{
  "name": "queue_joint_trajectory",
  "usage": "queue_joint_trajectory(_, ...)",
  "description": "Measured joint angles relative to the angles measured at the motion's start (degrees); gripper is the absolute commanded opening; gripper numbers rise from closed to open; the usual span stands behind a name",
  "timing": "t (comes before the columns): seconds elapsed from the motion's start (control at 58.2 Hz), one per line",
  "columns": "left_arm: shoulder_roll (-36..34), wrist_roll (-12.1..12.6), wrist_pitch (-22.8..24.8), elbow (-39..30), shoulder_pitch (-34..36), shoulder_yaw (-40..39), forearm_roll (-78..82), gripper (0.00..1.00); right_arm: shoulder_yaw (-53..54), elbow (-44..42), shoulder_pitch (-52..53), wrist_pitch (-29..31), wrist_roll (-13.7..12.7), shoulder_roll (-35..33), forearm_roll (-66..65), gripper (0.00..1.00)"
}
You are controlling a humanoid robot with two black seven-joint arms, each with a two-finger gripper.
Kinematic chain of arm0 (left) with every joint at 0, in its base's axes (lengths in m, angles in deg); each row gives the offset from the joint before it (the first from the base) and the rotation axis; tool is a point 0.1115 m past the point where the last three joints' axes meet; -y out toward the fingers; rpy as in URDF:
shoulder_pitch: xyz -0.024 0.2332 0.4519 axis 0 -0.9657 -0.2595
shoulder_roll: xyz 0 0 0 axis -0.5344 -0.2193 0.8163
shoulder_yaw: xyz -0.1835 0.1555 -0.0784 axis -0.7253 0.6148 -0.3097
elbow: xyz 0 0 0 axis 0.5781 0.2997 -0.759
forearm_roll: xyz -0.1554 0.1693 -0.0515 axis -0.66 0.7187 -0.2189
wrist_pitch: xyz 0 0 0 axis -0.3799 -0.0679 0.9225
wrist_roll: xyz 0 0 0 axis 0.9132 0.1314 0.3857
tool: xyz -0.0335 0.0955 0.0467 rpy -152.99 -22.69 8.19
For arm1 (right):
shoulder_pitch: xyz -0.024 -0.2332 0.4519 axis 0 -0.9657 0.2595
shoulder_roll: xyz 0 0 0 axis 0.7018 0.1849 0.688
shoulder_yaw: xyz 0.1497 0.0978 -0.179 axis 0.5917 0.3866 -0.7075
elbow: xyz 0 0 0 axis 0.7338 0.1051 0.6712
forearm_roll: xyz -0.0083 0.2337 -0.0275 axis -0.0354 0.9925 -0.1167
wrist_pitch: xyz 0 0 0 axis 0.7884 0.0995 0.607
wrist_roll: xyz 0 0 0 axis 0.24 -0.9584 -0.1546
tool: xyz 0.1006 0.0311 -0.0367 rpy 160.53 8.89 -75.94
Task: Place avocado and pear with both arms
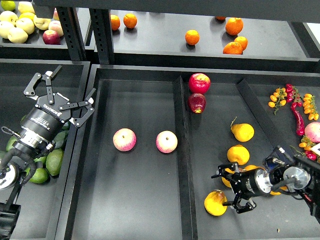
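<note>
Several green avocados [54, 161] lie in the left bin, partly hidden under my left arm. My left gripper [76, 81] is open and empty, raised above that bin's right edge, up and to the right of the avocados. The pear [216, 202], golden-yellow with an orange-brown blotch, lies at the front of the right bin. My right gripper [226, 192] is open, its fingers pointing left, just right of and above the pear; I cannot tell if they touch. Other yellow pears [238, 154] lie behind it, some hidden by the gripper.
Two pink apples [124, 139] [166, 141] sit in the middle tray. Two red apples [199, 82] are right of the divider [181, 150]. A stemmed pear [242, 131] lies further back, oranges [192, 37] on the back shelf, and peppers and small tomatoes [299, 117] at right.
</note>
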Motion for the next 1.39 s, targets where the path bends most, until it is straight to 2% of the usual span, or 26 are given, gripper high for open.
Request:
queue_joint_trajectory(0.258,0.00,0.50,-0.56,-0.85,-0.26,0.09,-0.07,1.00,11.52,2.31,0.61,0.00,0.02,-4.37,0.34,0.99)
queue_joint_trajectory(0.516,0.00,0.51,-0.88,-0.43,-0.35,0.09,-0.09,1.00,26.87,2.21,-4.94,0.00,0.02,-1.96,3.20,0.99)
queue_joint_trajectory(0.722,0.00,0.56,-0.88,-0.48,-0.43,-0.01,-0.09,1.00,38.76,2.29,-9.02,0.00,0.02,5.98,3.33,0.99)
queue_joint_trajectory(0.877,0.00,0.55,-0.88,-0.93,-0.44,0.00,-0.09,1.00,50.62,2.61,-13.00,0.00,0.02,16.34,3.38,0.99)
queue_joint_trajectory(0.894,0.00,0.44,-0.88,-0.98,-0.44,0.00,-0.09,1.00,54.74,2.76,-13.83,0.00,0.02,20.19,3.40,0.99)
queue_joint_trajectory(0.98,0.00,0.28,-0.88,-1.04,-0.49,0.02,-0.09,1.00,59.38,2.83,-14.40,0.00,0.00,24.57,3.41,0.99)
queue_joint_trajectory(1.118,0.00,0.17,-1.47,-1.09,-0.52,0.16,-0.10,1.00,65.14,2.76,-14.71,0.00,0.07,27.19,3.40,0.99)
queue_joint_trajectory(1.152,0.00,0.14,-1.61,-1.11,-0.52,0.21,-0.11,1.00,65.73,2.73,-14.74,0.00,0.89,27.32,3.38,0.99)
queue_joint_trajectory(1.186,0.00,0.09,-1.75,-1.16,-0.52,0.26,-0.14,1.00,66.15,2.72,-14.78,0.00,2.85,27.40,3.38,0.99)
queue_joint_trajectory(1.307,0.00,-0.25,-1.90,-1.17,-0.46,0.27,-0.18,1.00,66.59,2.73,-14.83,0.00,11.45,27.45,3.38,0.99)
queue_joint_trajectory(1.393,0.00,-0.42,-1.93,-1.18,-0.47,0.25,-0.18,1.00,66.52,2.82,-15.11,0.00,16.32,27.46,3.38,0.99)
